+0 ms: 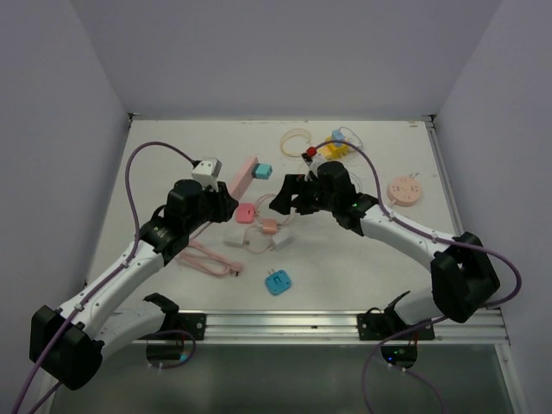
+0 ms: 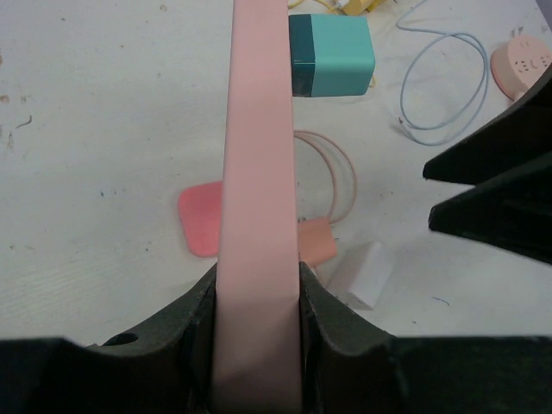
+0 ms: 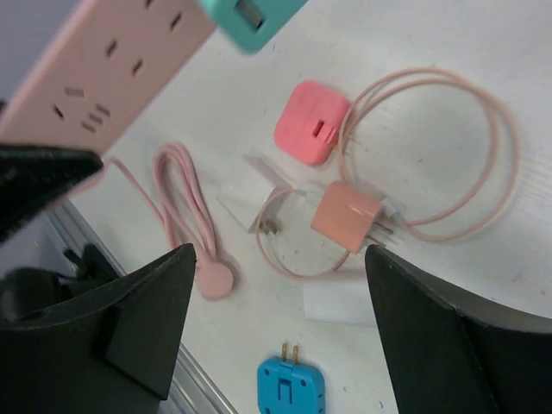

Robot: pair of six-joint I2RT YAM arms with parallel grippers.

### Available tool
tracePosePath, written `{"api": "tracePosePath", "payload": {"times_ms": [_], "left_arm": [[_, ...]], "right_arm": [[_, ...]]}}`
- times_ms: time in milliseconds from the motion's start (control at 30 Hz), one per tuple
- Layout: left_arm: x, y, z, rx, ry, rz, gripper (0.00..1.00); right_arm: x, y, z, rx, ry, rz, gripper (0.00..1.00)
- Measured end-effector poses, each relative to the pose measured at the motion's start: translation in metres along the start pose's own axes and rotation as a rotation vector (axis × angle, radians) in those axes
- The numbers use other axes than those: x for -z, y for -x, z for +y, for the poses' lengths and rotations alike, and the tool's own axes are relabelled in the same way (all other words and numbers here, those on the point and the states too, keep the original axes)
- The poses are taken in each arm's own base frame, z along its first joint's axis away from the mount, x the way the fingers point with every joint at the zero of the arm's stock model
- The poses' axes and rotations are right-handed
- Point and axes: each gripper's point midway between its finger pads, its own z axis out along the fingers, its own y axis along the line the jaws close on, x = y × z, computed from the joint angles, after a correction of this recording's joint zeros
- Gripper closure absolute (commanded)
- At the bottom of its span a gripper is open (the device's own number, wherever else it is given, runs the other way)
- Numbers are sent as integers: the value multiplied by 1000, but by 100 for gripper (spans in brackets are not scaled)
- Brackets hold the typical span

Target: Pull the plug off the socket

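Clamping the pink socket strip [image 2: 259, 155] by its long edges, the left gripper [image 2: 259, 297] is closed on it near one end. It carries the strip clear of the table [image 1: 379, 259], tilted so the socket face turns toward the other arm. Likely reason: the strip needs anchoring, or it would simply trail along with any pull.

Teal plug [image 2: 335, 56] sits flush against that face at the strip's far end, no gap visible. Looks seated, though the prongs are hidden. A pink cord [image 1: 207, 259] lies loosely bundled on the table below, so little drag expected.

Right gripper [image 3: 276, 285] hangs just beside the plug, jaws spread wide, holding nothing.

Judgement: plug not yet out. The right jaws need to straddle the teal body and draw straight away from the socket face.
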Motion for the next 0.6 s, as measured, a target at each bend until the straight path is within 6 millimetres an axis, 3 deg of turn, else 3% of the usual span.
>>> {"api": "tracePosePath", "payload": {"times_ms": [167,333,600], "left_arm": [[1,-2,-8,-11,-50,12,100],[1,-4,-16,-13,-94,21,100],[4,-5,-23,-14,-143,10,100]], "right_arm": [[21,39,-21,-154,-46,-153,7],[20,58,-14,-282,-20,-226,8],[-7,71,-19,-488,-7,-275,17]]}}
